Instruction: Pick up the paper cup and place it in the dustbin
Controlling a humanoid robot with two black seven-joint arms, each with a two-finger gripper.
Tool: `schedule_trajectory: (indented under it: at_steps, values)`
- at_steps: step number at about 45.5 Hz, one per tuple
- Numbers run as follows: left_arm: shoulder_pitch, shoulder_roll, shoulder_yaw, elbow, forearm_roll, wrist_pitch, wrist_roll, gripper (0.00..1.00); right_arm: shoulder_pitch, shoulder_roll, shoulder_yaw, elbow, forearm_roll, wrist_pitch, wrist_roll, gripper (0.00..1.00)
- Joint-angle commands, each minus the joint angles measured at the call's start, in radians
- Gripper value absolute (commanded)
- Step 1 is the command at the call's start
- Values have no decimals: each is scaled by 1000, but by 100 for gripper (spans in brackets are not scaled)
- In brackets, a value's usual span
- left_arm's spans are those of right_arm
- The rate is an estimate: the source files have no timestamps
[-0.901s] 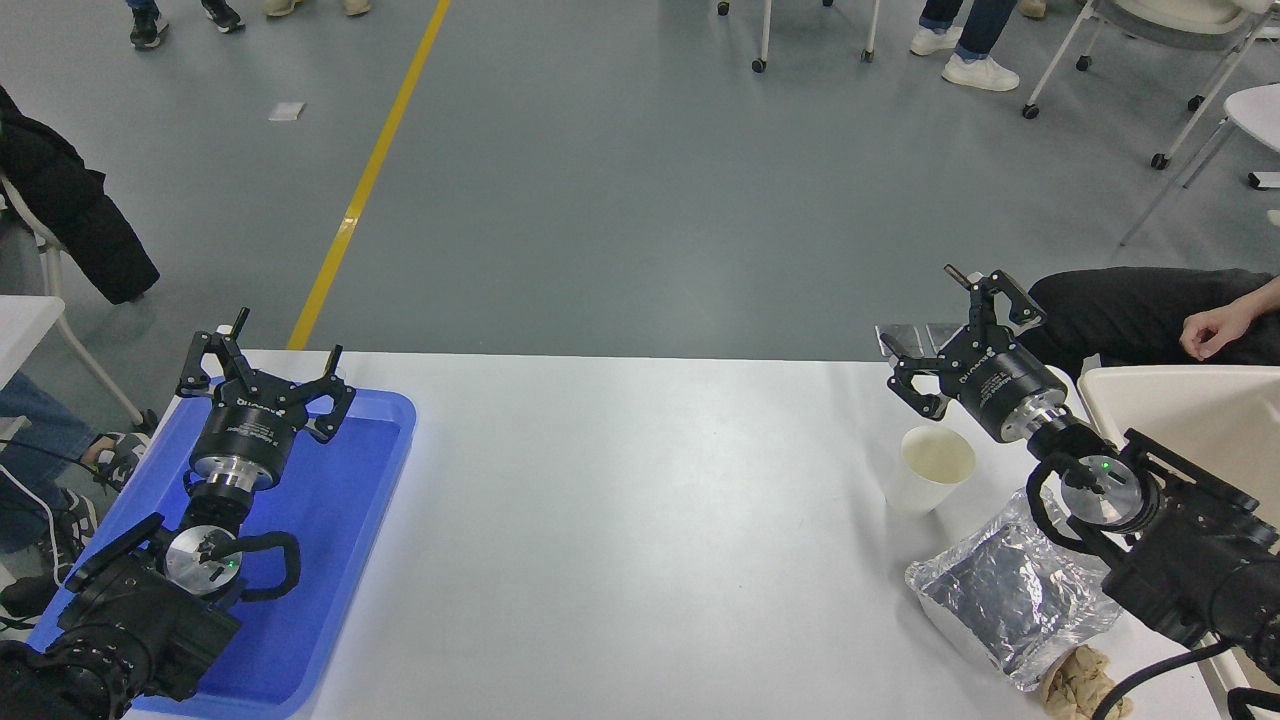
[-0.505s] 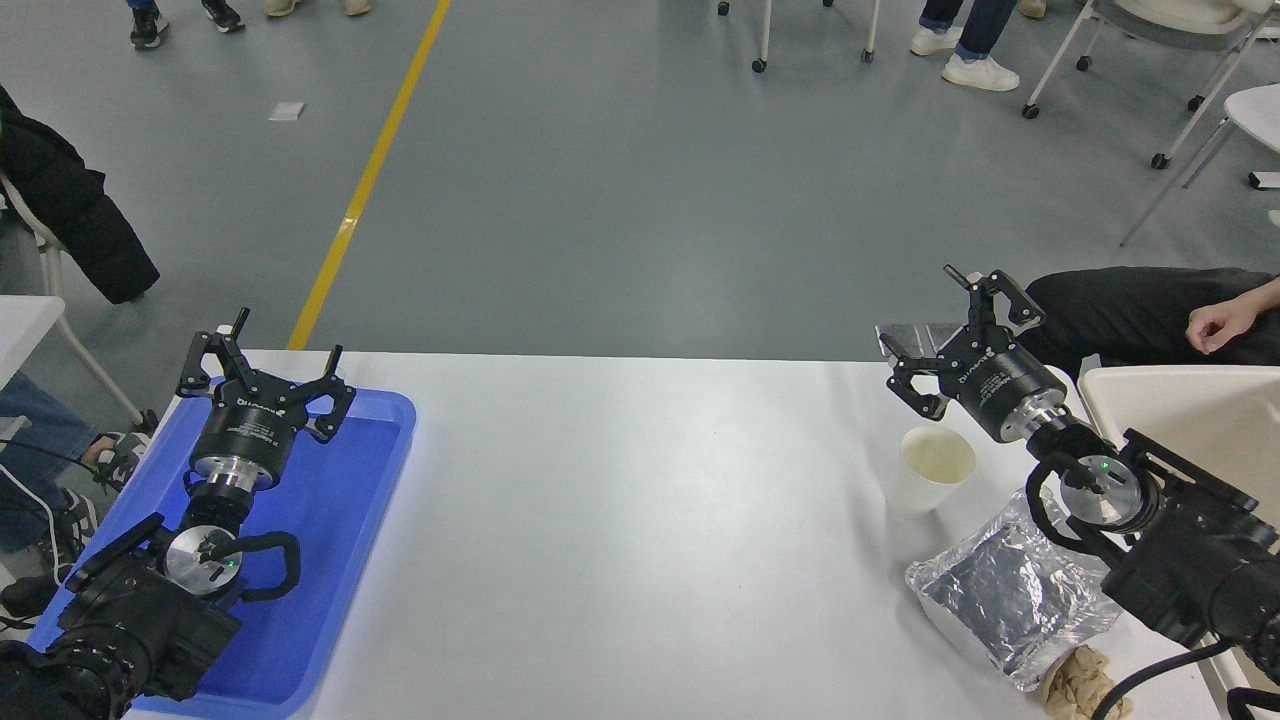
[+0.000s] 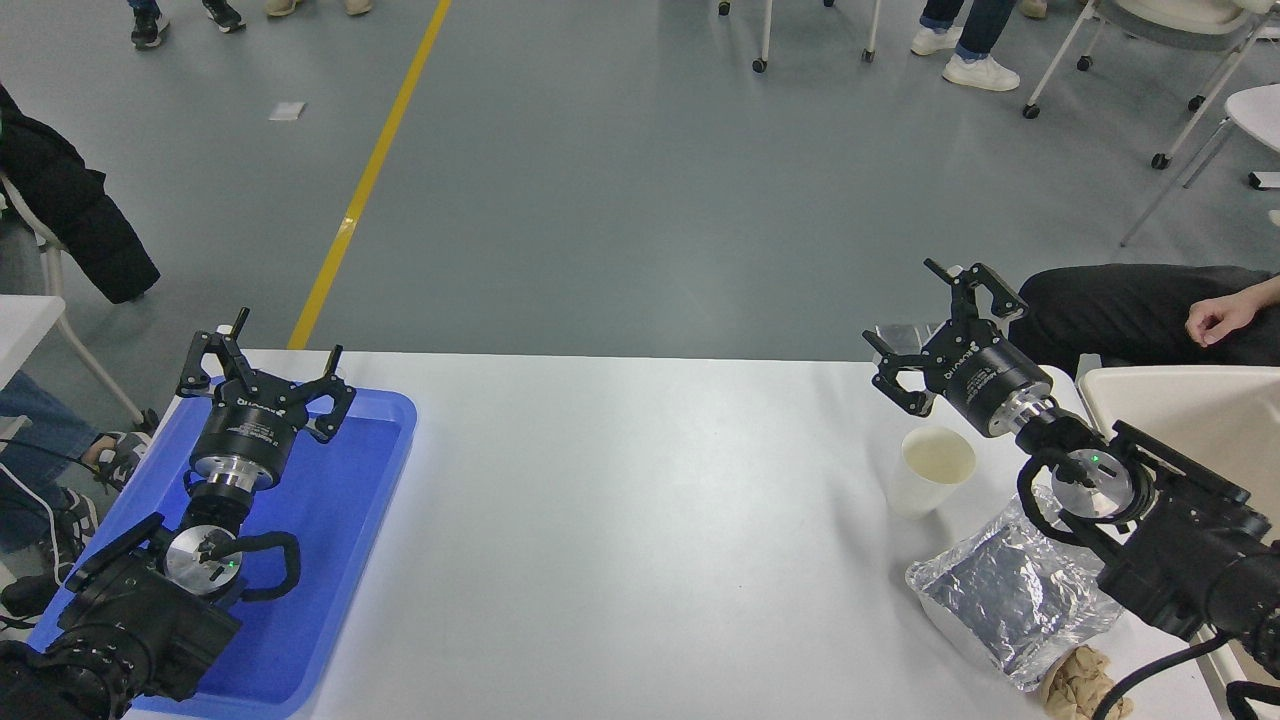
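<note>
The small white paper cup point(image 3: 932, 468) stands upright on the white table point(image 3: 640, 520) at the right, cream inside showing. My right gripper point(image 3: 925, 325) is open and empty, raised behind and just above the cup, fingers pointing away from the camera. The cream-beige dustbin point(image 3: 1190, 420) sits at the table's right edge; only its far-left corner, rim and part of its inside show. My left gripper point(image 3: 262, 355) is open and parked over the blue tray at the lower left.
A crumpled silver foil bag point(image 3: 1010, 590) lies just in front of the cup, with a brown crumpled paper point(image 3: 1080, 685) at its near end. A flat blue tray point(image 3: 330, 560) lies at the left. A person's arm and hand point(image 3: 1215, 320) rest beyond the dustbin.
My right gripper has risen slightly and shifted a little left and away, above the cup. The cup, the bag and the left arm have not moved.
</note>
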Motion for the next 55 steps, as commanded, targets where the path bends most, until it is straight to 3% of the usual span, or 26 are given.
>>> schedule_trajectory:
  at_steps: [1, 12, 21, 34, 41, 55]
  values:
    - [0, 0, 0, 0, 0, 0, 0, 100, 29, -79, -1, 75, -148, 1, -32, 100]
    - [0, 0, 0, 0, 0, 0, 0, 100, 85, -229, -47, 224, -407, 1, -34, 100]
    - [0, 0, 0, 0, 0, 0, 0, 100, 284, -325, -368, 327, -475, -5, -32, 100]
    - [-2, -2, 0, 0, 0, 0, 0, 100, 680, -342, -973, 425, -490, 1, -23, 100]
    - [-2, -2, 0, 0, 0, 0, 0, 100, 904, -283, -1280, 494, -525, 1, -20, 100]
    - [-2, -2, 0, 0, 0, 0, 0, 100, 1094, -193, -1490, 520, -686, 64, -34, 100]
